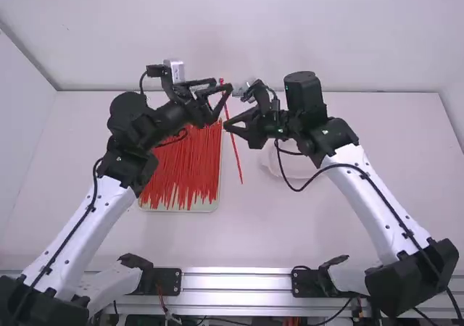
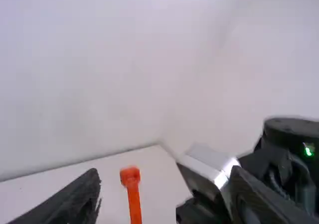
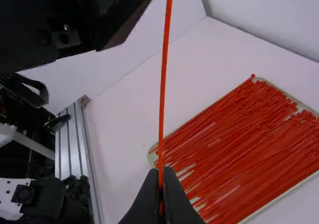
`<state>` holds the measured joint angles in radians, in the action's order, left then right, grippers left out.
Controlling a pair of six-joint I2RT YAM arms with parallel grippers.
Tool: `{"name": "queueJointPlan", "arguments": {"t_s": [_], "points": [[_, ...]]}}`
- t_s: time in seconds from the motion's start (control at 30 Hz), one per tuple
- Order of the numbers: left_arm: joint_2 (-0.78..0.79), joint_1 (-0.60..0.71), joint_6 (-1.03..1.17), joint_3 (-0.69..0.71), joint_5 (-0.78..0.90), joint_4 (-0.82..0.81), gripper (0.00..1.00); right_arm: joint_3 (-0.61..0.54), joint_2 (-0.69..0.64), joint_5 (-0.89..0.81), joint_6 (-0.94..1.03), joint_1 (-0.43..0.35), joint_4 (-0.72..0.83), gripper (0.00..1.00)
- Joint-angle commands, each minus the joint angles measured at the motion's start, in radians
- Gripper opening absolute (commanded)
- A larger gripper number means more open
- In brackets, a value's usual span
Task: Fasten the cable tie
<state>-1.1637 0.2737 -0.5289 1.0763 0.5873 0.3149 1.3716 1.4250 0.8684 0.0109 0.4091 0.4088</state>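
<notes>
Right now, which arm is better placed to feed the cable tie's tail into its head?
Right, probably: the right gripper pinches the red cable tie mid-strap, tail free below; left gripper sits by the head.

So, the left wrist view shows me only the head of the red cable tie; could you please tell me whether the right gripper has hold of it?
Observer: Yes, the right gripper has its fingers shut on the cable tie, partway down the strap.
Operator: Thank you. Is the tail threaded into the head?
Observer: No, the tie is straight; its tail ends far from the head, just right of the tray in the high view.
Operator: Does the tray hold spares?
Observer: Yes, a dense pile of red ties.
</notes>
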Motion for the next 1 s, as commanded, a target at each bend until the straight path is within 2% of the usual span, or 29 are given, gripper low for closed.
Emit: {"name": "queueJointPlan", "arguments": {"t_s": [0.0,0.13,0.23,0.43,0.53,0.6,0.77,0.87,0.97], "points": [[0.013,-0.063,0.099,0.051,0.169,-0.005,0.82,0.023,0.011,0.152,0.090,-0.043,0.004,0.00],[-0.011,-0.145,0.097,0.086,0.345,0.031,0.86,0.023,0.011,0.268,0.160,-0.093,0.003,0.00],[-0.050,-0.191,0.029,0.113,0.509,0.153,0.87,0.023,0.011,0.382,0.205,-0.127,-0.030,0.00],[-0.181,-0.172,-0.168,0.220,0.700,0.398,0.87,0.023,0.011,0.456,0.226,-0.148,-0.128,0.00],[-0.246,-0.147,-0.205,0.295,0.765,0.405,0.84,0.023,0.011,0.467,0.226,-0.146,-0.175,0.00],[-0.296,-0.123,-0.220,0.356,0.808,0.399,0.78,0.023,0.011,0.470,0.226,-0.148,-0.210,0.00],[-0.335,-0.082,-0.241,0.412,0.815,0.398,0.73,0.023,0.011,0.470,0.225,-0.146,-0.259,0.00],[-0.338,-0.058,-0.238,0.418,0.808,0.404,0.58,0.023,0.011,0.470,0.214,-0.146,-0.275,0.00],[-0.338,-0.047,-0.212,0.418,0.807,0.391,0.48,0.023,0.011,0.471,0.214,-0.147,-0.271,0.00]]}}
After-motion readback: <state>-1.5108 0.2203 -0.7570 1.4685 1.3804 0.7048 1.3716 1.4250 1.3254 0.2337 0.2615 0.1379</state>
